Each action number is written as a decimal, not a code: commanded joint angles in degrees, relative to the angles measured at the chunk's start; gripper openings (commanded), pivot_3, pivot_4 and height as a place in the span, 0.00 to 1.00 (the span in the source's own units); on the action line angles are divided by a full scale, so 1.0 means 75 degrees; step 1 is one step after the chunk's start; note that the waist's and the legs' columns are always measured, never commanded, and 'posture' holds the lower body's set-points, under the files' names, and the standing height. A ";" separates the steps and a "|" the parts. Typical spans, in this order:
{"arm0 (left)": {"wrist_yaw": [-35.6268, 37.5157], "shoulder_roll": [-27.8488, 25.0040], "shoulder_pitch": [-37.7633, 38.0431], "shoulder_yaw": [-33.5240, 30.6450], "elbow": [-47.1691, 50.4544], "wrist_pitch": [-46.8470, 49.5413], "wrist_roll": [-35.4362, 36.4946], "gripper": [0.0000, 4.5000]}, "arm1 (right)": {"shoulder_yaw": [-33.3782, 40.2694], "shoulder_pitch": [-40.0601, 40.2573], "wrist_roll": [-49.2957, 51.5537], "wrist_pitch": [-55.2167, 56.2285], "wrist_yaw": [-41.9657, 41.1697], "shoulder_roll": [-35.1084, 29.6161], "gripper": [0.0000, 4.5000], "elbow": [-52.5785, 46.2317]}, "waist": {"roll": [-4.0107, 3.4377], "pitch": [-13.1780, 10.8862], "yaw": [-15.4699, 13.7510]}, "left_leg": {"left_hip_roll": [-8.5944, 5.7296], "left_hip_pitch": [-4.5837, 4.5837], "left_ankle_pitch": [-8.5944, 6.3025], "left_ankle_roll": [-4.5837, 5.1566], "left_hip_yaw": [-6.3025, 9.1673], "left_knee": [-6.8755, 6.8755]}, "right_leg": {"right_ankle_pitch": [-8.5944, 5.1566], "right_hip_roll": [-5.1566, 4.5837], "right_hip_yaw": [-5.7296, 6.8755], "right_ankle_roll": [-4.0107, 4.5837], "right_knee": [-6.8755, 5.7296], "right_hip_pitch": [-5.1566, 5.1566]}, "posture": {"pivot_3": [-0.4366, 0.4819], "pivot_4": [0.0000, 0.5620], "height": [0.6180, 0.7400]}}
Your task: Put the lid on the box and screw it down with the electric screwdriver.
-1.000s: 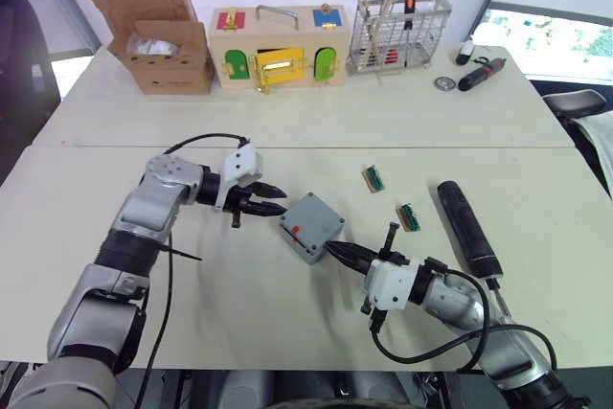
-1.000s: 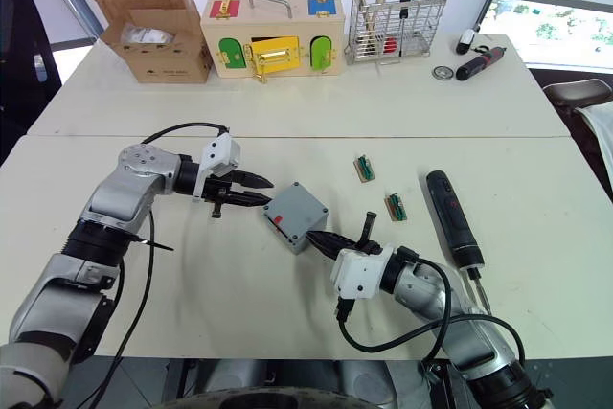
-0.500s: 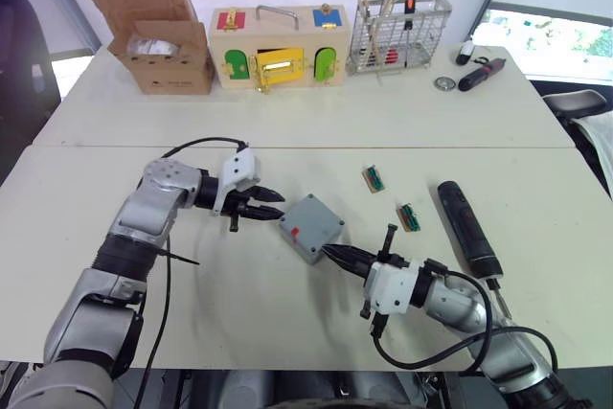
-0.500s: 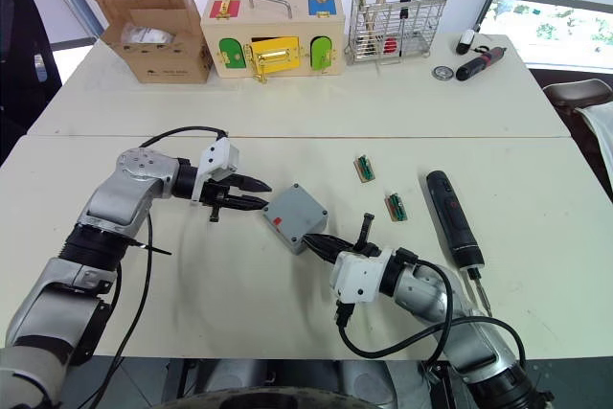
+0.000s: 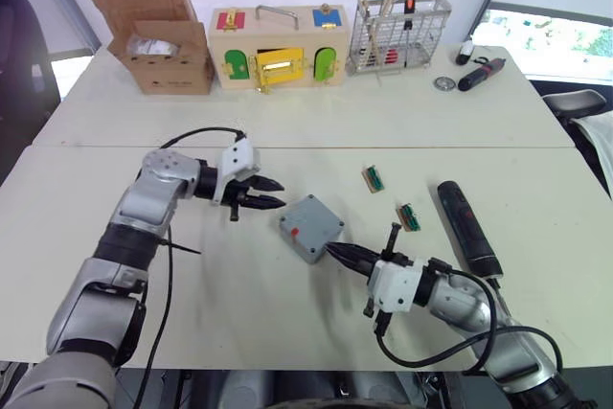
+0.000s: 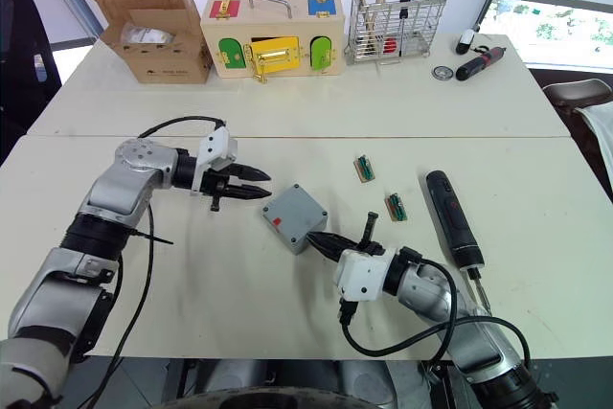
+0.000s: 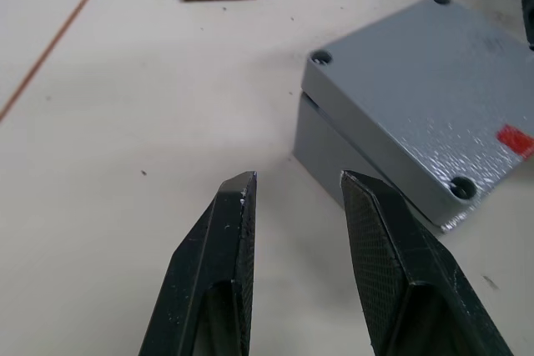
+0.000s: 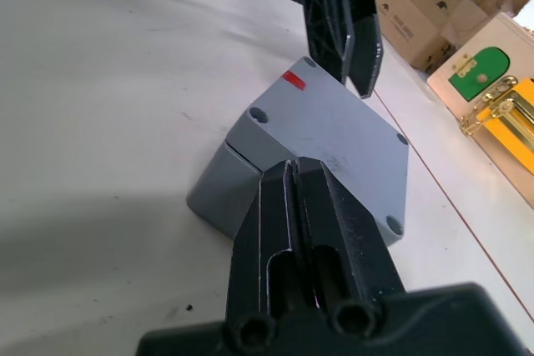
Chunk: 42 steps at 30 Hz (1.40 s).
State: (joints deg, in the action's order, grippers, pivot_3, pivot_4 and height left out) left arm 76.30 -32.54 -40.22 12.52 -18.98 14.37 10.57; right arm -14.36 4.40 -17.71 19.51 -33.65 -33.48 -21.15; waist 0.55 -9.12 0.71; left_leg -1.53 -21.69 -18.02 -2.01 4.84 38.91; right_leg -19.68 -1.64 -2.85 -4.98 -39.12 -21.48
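The box (image 5: 311,227) sits near the centre of the bench (image 5: 287,131) with the lid (image 7: 425,97) already seated on top; a small red mark (image 7: 515,140) lies on the lid near one corner screw hole, and no writing on it can be read. The left hand (image 5: 269,193) hovers just beside the box at its 10 o'clock, apart from it, with a narrow gap between its two fingers and nothing held. The right hand (image 5: 343,255) lies at the box's 5 o'clock, fingers pressed together, their tips at the box's near edge; whether they touch it cannot be told. The electric screwdriver (image 5: 468,227) lies flat on the bench at the box's 3 o'clock, well apart from both hands. Two small green connector pieces (image 5: 374,178) lie between box and screwdriver. At 12 o'clock along the far edge stand a cardboard box (image 5: 153,26), a wooden latch box (image 5: 280,47) and a wire basket (image 5: 397,35); print on the cardboard box is too small to read.
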 commanded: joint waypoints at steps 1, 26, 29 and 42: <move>0.0000 0.0040 -0.0199 -0.0272 0.0282 0.0226 0.0307 0.35 | 0.0129 -0.0053 0.0099 0.0059 0.0063 -0.0025 0.00 -0.0165 | 0.0000 0.0000 0.0005 | 0.0000 0.0000 0.0000 0.0000 0.0000 0.0000 | 0.0000 0.0000 0.0000 0.0000 0.0000 0.0000 | 0.48 0.27 1.00; 0.0297 -0.0341 0.0434 0.0032 0.1244 0.0611 0.0346 0.35 | -0.0110 -0.0318 0.0060 0.0093 0.0061 0.0118 0.00 0.0021 | 0.0000 0.0000 0.0008 | 0.0000 0.0001 0.0000 0.0000 0.0000 0.0001 | 0.0000 -0.0001 0.0000 0.0000 -0.0002 0.0000 | 0.48 0.27 1.00; 0.0176 -0.0318 0.0406 -0.0032 0.1190 0.0626 0.0350 0.35 | -0.0141 -0.0331 0.0051 0.0114 0.0068 0.0138 0.00 0.0059 | 0.0000 0.0000 0.0002 | 0.0001 0.0001 0.0000 0.0000 0.0001 0.0001 | 0.0000 -0.0001 0.0000 0.0000 -0.0002 0.0001 | 0.48 0.27 1.00; -0.0125 -0.0028 -0.0215 -0.0183 0.0171 0.0214 0.0375 0.35 | 0.0255 -0.0269 0.0211 -0.0064 0.0305 0.0121 0.00 -0.0064 | 0.0000 0.0000 0.0001 | 0.0000 0.0000 0.0000 0.0000 0.0001 0.0006 | 0.0000 0.0001 0.0001 0.0000 -0.0004 0.0000 | 0.48 0.27 1.00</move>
State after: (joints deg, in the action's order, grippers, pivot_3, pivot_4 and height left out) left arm 75.01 -32.93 -41.07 12.18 -18.19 16.88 12.99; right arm -13.52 2.04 -17.04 18.96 -31.92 -32.60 -19.93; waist 0.55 -9.12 0.72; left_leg -1.52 -21.69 -18.02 -2.01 4.85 38.96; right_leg -19.68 -1.64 -2.84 -4.98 -39.15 -21.47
